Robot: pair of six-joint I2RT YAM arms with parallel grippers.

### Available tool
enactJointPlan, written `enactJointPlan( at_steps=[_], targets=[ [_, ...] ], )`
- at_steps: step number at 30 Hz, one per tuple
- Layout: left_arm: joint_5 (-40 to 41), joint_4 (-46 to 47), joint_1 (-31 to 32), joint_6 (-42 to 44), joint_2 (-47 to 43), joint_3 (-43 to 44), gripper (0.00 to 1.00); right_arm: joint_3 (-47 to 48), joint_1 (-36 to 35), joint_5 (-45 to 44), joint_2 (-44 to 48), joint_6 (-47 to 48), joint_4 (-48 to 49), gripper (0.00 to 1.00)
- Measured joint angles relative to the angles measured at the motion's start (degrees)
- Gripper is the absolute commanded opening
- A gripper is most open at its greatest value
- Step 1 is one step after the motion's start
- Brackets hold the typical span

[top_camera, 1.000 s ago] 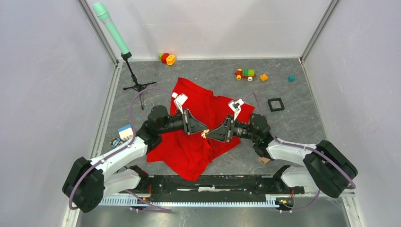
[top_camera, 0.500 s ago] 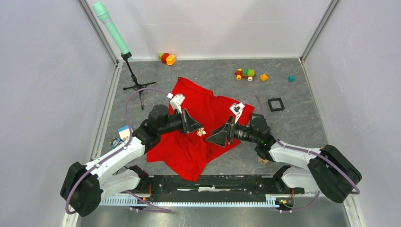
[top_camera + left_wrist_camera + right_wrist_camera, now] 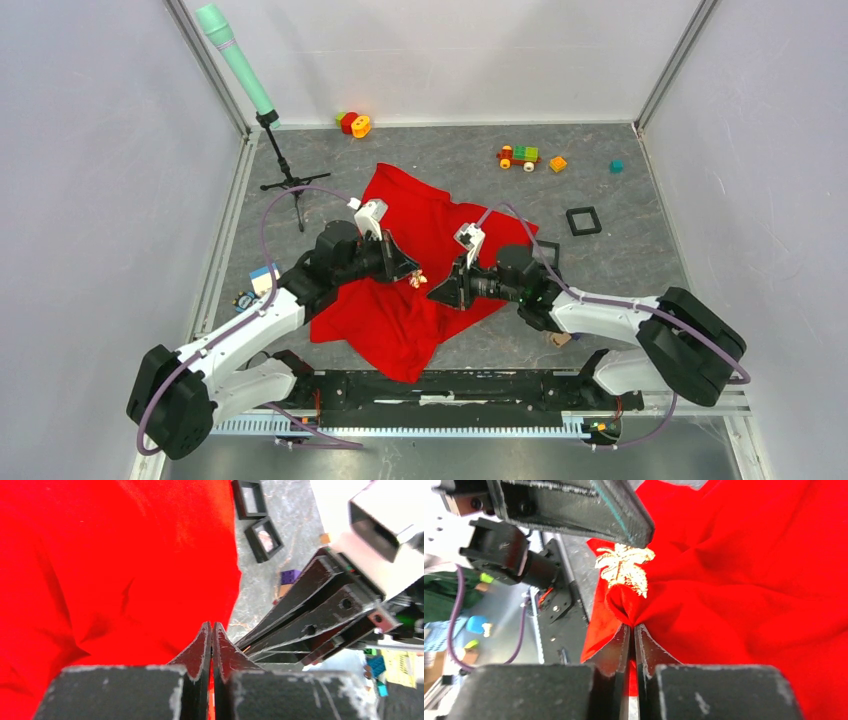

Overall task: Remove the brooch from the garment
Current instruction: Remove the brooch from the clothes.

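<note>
Brooch [image 3: 624,567] is pinched in left tool [image 3: 210,630], right tool [image 3: 631,627] clamps garment [image 3: 749,580] just under it; best eased apart slowly.

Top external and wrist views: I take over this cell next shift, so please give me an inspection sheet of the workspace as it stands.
Surface: grey mottled table, no spills seen.
Job's things: red garment spread mid-table; brooch on a raised peak of it.
Clutter: green microphone on a stand, stacking toy, toy train, orange block, teal cube, black square tray, blue-and-white card.
Grippers: left gripper shut, tip on the brooch's top edge; right gripper shut on a garment fold just below the brooch.
Cables: purple cables loop off both arms.
Surroundings: pale walls; green cloth, boxes and other items beyond the table.
</note>
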State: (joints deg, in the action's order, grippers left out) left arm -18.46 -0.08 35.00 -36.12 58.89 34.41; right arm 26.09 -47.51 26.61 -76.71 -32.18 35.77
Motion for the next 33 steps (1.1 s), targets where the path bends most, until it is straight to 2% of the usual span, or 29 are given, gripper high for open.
enactJointPlan(
  at_steps=[4, 6, 8, 11, 13, 14, 17, 20, 24, 29, 33],
  targets=[
    [3.06, -3.85, 0.00, 1.60, 0.11, 0.61, 0.02, 2.34, 1.40, -4.70, 2.69, 2.08, -7.23, 0.02],
    [4.50, -5.46, 0.00, 2.12, 0.33, 0.63, 0.02, 2.71, 2.73, -7.45, 5.20, 2.54, -9.92, 0.04],
    [5.53, -7.17, 0.00, 2.45, 0.42, 0.63, 0.02, 2.71, 3.80, -10.47, 7.82, 2.73, -12.22, 0.10],
    [6.40, -8.79, -0.07, 2.60, 0.44, 0.63, 0.02, 2.71, 4.63, -13.75, 10.21, 3.08, -14.23, 0.30],
    [6.23, -9.44, -0.42, 2.60, 0.44, 0.63, 0.02, 2.67, 4.66, -13.97, 10.32, 3.37, -14.67, 0.54],
    [5.86, -9.81, -0.76, 2.58, 0.44, 0.63, 0.02, 2.58, 4.66, -13.94, 10.25, 3.48, -14.99, 0.62],
    [4.02, -10.21, -2.43, 2.38, 0.37, 0.63, 0.02, 1.60, 4.66, -13.18, 10.21, 4.07, -15.76, 0.75],
    [0.83, -8.92, -4.22, 1.22, -0.66, 0.15, 0.02, -0.11, 4.66, -11.82, 10.34, 4.15, -15.63, 0.77],
    [-4.59, -3.39, -5.38, -2.16, -3.19, -1.86, 0.02, -3.28, 4.66, -7.15, 11.19, 2.82, -12.15, 0.75],
    [-10.01, 5.75, -5.42, -7.48, -4.46, -4.59, 0.02, -4.63, 4.66, 0.70, 11.17, -2.19, -2.47, 0.73],
    [-13.33, 13.49, -5.42, -12.20, -4.66, -6.56, 0.02, -4.92, 4.66, 3.61, 11.17, -5.73, 4.79, 0.67]
  ],
)
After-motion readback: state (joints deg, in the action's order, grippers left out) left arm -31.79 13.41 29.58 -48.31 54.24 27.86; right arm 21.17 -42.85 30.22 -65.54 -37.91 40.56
